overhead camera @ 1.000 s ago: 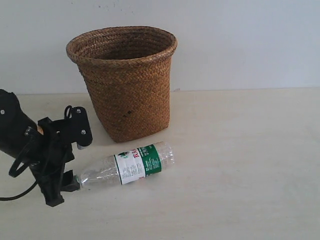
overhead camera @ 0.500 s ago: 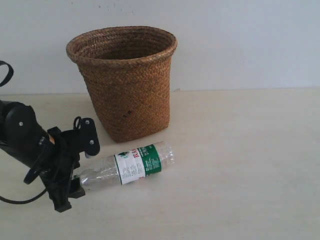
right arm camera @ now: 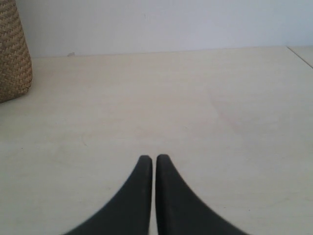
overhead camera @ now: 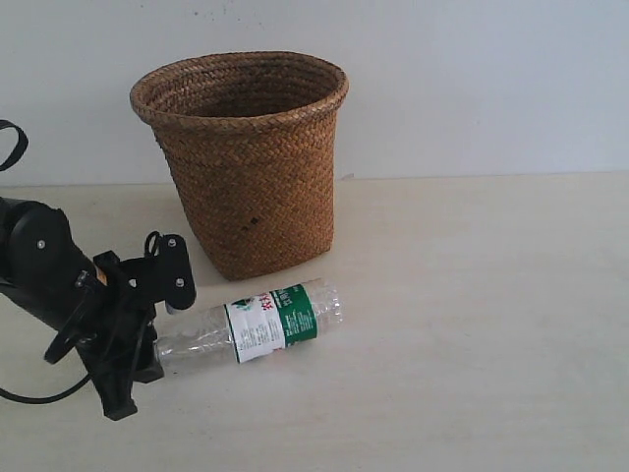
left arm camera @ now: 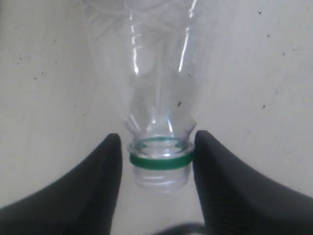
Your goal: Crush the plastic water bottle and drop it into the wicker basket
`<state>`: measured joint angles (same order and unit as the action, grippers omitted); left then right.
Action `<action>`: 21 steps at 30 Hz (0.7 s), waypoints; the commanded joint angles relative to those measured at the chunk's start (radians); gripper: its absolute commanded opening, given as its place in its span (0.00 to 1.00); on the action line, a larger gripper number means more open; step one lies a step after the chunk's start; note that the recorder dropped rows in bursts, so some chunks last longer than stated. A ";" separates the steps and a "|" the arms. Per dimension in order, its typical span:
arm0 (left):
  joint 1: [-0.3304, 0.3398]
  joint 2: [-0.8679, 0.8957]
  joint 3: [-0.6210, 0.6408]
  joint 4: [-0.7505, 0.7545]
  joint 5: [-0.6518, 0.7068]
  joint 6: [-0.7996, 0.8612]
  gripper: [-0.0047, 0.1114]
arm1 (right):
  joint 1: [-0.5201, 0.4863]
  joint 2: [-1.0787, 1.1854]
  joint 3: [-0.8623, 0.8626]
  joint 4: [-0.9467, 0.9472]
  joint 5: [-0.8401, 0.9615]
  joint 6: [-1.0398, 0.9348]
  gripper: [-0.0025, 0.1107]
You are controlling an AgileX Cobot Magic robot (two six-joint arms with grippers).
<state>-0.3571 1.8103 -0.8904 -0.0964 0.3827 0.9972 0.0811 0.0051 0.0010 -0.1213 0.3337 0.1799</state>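
The plastic water bottle [overhead camera: 257,325] lies on its side on the table in front of the wicker basket [overhead camera: 251,167], its neck pointing left. The label is white and green with red characters. In the left wrist view the bottle [left arm camera: 159,93] shows a green neck ring and a bare threaded mouth; no cap shows. My left gripper [overhead camera: 152,346] [left arm camera: 156,144] is open with that neck between its fingers: one finger touches the green ring, the other stands a small gap away. My right gripper [right arm camera: 154,159] is shut on nothing above bare table and is out of the exterior view.
The basket stands upright near the back wall, and its side [right arm camera: 12,54] shows at the edge of the right wrist view. A pale tabletop [overhead camera: 472,324] spreads to the right of the bottle. A black cable trails from the left arm at the table's left edge.
My left arm has moved right and slightly down, bringing its fingers around the bottle's neck. Bottle and basket have stayed put.
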 commanded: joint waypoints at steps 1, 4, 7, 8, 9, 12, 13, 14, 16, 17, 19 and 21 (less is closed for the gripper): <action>-0.003 -0.001 -0.006 0.007 0.008 -0.002 0.27 | -0.006 -0.005 -0.001 -0.004 -0.001 -0.003 0.02; -0.003 -0.001 -0.006 0.007 0.009 -0.002 0.22 | -0.006 -0.005 -0.001 -0.004 -0.001 -0.003 0.02; -0.003 -0.001 -0.006 0.007 0.009 -0.002 0.22 | -0.006 -0.005 -0.001 -0.004 -0.001 -0.003 0.02; -0.003 -0.001 -0.006 0.007 0.009 -0.002 0.22 | -0.006 -0.005 -0.001 -0.004 -0.001 -0.003 0.02; -0.003 -0.001 -0.006 0.007 0.009 0.002 0.22 | -0.006 -0.005 -0.001 -0.004 -0.001 -0.003 0.02; -0.003 -0.001 -0.006 0.007 0.009 0.032 0.22 | -0.006 -0.005 -0.001 -0.004 -0.001 -0.003 0.02; -0.003 -0.001 -0.006 0.007 0.009 0.037 0.22 | -0.006 -0.005 -0.001 -0.004 -0.001 -0.003 0.02; -0.003 -0.001 -0.006 0.007 0.009 0.037 0.23 | -0.006 -0.005 -0.001 -0.004 -0.001 -0.003 0.02; -0.003 -0.001 -0.006 0.007 0.009 0.037 0.26 | -0.006 -0.005 -0.001 -0.004 -0.001 -0.003 0.02; -0.003 -0.001 -0.006 0.007 0.009 0.037 0.29 | -0.006 -0.005 -0.001 -0.004 -0.001 -0.003 0.02; -0.003 -0.001 -0.006 0.007 0.007 0.037 0.35 | -0.006 -0.005 -0.001 -0.004 -0.001 -0.003 0.02; -0.003 -0.001 -0.006 0.007 0.007 0.037 0.41 | -0.006 -0.005 -0.001 -0.004 -0.001 -0.003 0.02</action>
<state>-0.3571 1.8103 -0.8904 -0.0894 0.3827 1.0290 0.0811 0.0051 0.0010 -0.1213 0.3337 0.1817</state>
